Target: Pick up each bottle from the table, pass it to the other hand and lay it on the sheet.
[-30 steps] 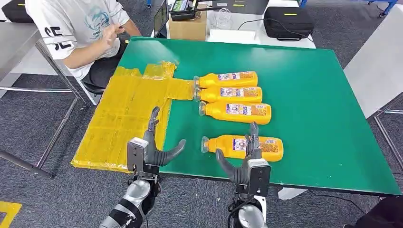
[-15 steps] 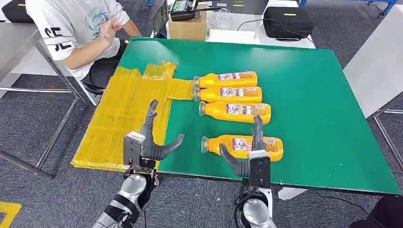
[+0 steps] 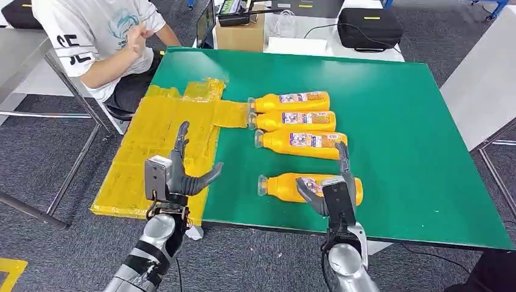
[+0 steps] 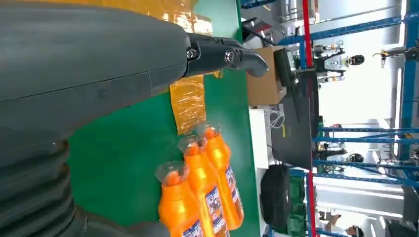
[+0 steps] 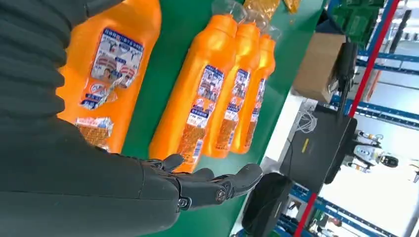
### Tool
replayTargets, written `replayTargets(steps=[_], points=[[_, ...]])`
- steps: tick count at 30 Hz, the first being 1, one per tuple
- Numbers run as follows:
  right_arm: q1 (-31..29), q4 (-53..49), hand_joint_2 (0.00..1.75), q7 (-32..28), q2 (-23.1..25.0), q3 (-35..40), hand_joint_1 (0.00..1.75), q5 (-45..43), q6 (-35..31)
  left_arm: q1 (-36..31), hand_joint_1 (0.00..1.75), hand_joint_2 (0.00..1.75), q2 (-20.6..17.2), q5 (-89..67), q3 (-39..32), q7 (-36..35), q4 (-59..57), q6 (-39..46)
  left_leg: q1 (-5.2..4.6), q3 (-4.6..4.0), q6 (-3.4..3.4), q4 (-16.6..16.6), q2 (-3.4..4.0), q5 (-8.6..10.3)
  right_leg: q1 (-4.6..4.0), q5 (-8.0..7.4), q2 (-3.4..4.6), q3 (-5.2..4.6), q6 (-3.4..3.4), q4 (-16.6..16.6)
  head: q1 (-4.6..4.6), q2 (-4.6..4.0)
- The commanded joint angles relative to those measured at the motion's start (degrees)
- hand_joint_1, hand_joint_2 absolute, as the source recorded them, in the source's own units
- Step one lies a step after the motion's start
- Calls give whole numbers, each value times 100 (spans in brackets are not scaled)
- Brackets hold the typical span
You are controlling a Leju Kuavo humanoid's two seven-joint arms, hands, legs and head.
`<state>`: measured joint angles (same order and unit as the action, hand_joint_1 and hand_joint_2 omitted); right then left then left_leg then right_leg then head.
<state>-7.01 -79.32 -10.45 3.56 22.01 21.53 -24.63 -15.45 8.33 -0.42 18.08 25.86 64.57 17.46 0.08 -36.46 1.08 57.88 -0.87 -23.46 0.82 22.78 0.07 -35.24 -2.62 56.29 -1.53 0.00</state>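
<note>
Lying on its side near the front edge of the green tabletop (image 3: pixel 395 103), the nearest bottle (image 3: pixel 286 184) has its clear cap pointing toward the yellow sheet (image 3: pixel 152 146), and you can see it sits well apart from the other three. Those three bottles lie side by side farther back: the first (image 3: pixel 291 100) with its cap touching a tab of the sheet, the second (image 3: pixel 292 120) just beside it, the third (image 3: pixel 302 143) closest to the lone bottle.

Your right hand (image 3: pixel 331 193) is over the label end of the nearest bottle, fingers spread and thumb out to the side, holding nothing; the palm does not touch the bottle. From the right wrist view that hand's fingers (image 5: pixel 217 187) reach out flat above the green surface, with the lone bottle (image 5: pixel 113 64) below the palm and the row of three (image 5: pixel 222 94) beyond.

Your left hand (image 3: pixel 176 173) hovers over the near corner of the sheet, fingers apart, thumb pointing toward the bottles, empty.

Past the sheet's far side a person (image 3: pixel 97 36) in a white shirt sits with one hand raised. Behind the tabletop stand a cardboard box (image 3: pixel 240 33) and a black case (image 3: pixel 368 27).
</note>
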Motion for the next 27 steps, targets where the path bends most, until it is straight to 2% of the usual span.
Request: replayTargets(steps=[1,2,10,11,15,20,22,26,27], points=[[-227,342,175,14,-136,-114,0,-7,28,-193,0,175,-94,-1,-81,-43,-166,-29,3,16,-5,-2,8,-4,-4,3,3,15,8,-2,-2,0],[-227,342,175,14,-136,-114,0,-7,28,-193,0,175,-94,-1,-81,-43,-166,-29,5,34,-8,-2,14,-12,-7,8,6,33,12,-4,-2,-2],[-227,342,175,14,-136,-114,0,-7,28,-193,0,175,-94,-1,-81,-43,-166,-29,2,16,-4,-3,8,-5,-3,3,3,16,7,-4,-2,0],[-227,342,175,14,-136,-114,0,-7,28,-193,0,175,-94,-1,-81,-43,-166,-29,3,36,-7,-3,13,-14,-6,11,5,35,12,-3,-2,-2],[-253,522,175,271,-277,-171,0,492,49,-175,0,175,-84,-14,-113,-45,-161,-89,2,13,-4,-4,5,-3,-3,2,1,13,6,-4,-2,0],[-348,894,175,513,-515,-337,0,1128,333,-159,0,175,-62,-74,-127,21,-155,-179,3,35,-5,-3,7,-10,-5,8,0,37,9,-8,-2,0],[-338,949,175,593,-556,-383,0,1263,457,-128,0,175,-64,-84,-147,31,-126,-197,2,11,-2,-4,4,-1,-3,0,1,12,4,-6,-2,0],[-377,1078,175,701,-633,-379,0,1467,563,-102,0,175,-66,-79,-178,32,-151,-242,2,33,-6,-5,11,-11,-4,8,5,33,9,-7,-2,-2],[-438,1228,175,1125,-782,-251,0,1769,915,-84,0,175,-64,-75,-193,34,-171,-273,2,22,-4,-5,9,-7,-3,3,4,23,7,-7,-2,0]])
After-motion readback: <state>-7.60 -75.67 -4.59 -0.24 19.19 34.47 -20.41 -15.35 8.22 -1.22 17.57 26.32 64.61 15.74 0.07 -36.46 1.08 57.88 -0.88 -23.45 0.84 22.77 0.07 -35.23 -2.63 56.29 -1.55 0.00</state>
